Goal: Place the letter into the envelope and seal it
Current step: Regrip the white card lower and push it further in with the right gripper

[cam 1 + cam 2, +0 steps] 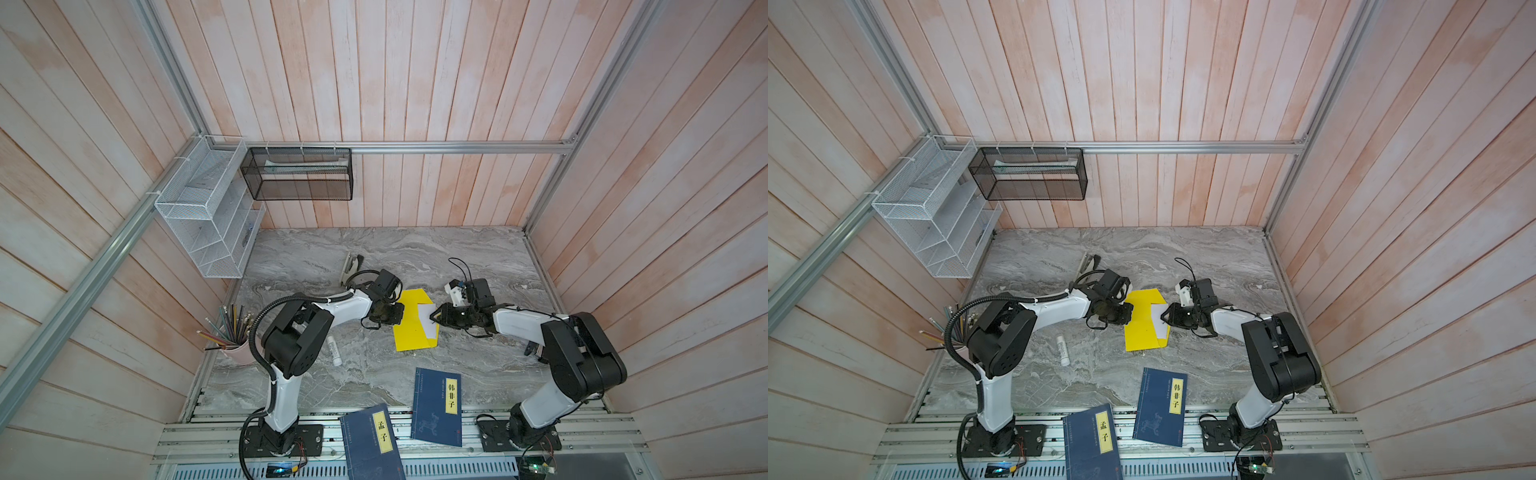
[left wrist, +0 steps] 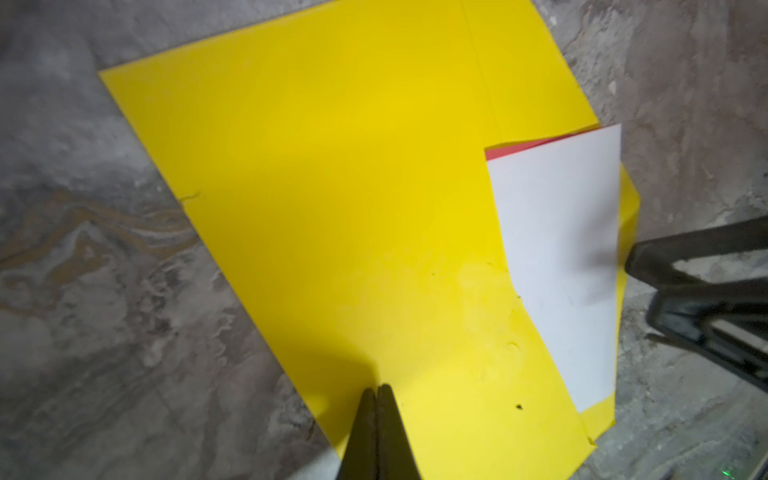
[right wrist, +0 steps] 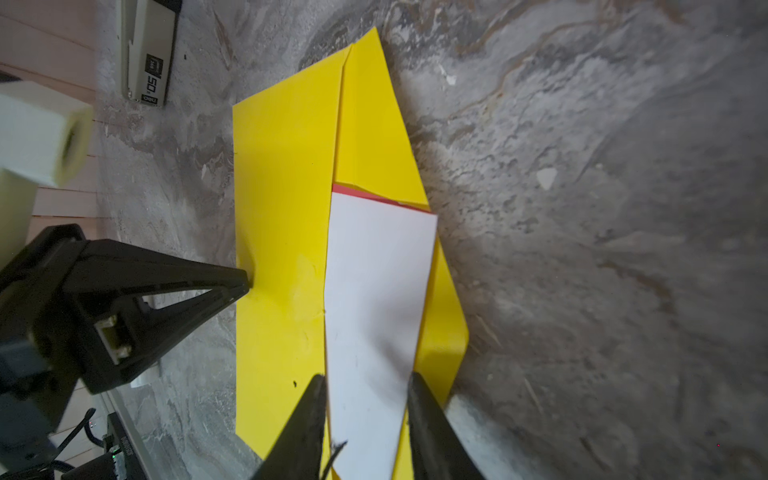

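The yellow envelope lies flat on the marble table, mid-scene. The white letter is partly inside it. A white strip with a red edge sticks out over the flap, as the wrist views show. My left gripper is shut, its tips pressed on the envelope near its left edge. My right gripper is open, its jaws standing either side of the letter's exposed strip above the envelope.
A glue stick lies left of the envelope and a stapler behind it. A pink cup of pencils stands at the left edge. Two dark blue books lie at the front. Wire racks hang on the walls.
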You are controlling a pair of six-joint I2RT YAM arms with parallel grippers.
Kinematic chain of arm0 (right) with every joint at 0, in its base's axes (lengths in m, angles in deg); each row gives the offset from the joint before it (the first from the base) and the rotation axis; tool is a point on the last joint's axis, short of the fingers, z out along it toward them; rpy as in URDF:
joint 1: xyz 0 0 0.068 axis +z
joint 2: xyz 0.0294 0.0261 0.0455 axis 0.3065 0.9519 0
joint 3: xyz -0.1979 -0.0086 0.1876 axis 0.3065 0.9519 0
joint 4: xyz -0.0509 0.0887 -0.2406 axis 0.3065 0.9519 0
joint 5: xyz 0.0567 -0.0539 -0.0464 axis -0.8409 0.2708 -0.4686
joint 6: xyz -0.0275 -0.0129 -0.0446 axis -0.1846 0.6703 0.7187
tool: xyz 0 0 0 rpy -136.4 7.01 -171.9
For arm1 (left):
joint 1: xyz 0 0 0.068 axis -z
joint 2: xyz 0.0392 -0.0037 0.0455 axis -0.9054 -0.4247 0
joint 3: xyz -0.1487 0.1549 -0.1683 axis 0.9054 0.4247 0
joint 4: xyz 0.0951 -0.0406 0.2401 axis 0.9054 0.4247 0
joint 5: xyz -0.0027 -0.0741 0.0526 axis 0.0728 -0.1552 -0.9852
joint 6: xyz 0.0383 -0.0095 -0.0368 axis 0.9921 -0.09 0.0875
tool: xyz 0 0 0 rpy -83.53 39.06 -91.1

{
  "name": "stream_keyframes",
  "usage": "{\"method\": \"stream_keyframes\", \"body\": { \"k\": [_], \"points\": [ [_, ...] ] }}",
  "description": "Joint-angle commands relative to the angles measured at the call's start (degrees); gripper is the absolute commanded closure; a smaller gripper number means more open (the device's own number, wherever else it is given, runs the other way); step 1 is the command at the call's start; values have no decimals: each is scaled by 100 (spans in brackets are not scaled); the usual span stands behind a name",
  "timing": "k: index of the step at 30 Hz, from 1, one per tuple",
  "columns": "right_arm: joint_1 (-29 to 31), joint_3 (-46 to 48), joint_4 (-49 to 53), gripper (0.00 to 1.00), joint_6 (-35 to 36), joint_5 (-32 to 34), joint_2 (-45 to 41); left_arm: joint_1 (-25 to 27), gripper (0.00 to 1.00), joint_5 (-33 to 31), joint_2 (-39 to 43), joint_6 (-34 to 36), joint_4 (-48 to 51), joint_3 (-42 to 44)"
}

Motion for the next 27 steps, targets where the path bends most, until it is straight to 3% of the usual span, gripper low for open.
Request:
{"method": "stream_keyframes", "body": {
  "k": [1, 16, 27],
  "points": [
    [-27, -192, 243, 66, 49, 91, 67, -41, 100, -114, -249, 103, 251, 0],
    [-53, -390, 453, 71, -81, 221, 527, -41, 100, -75, -257, 138, 235, -31],
    [-57, -564, 371, 79, -120, -69, 752, -41, 100, 12, -359, 227, 261, -170]
  ]
}}
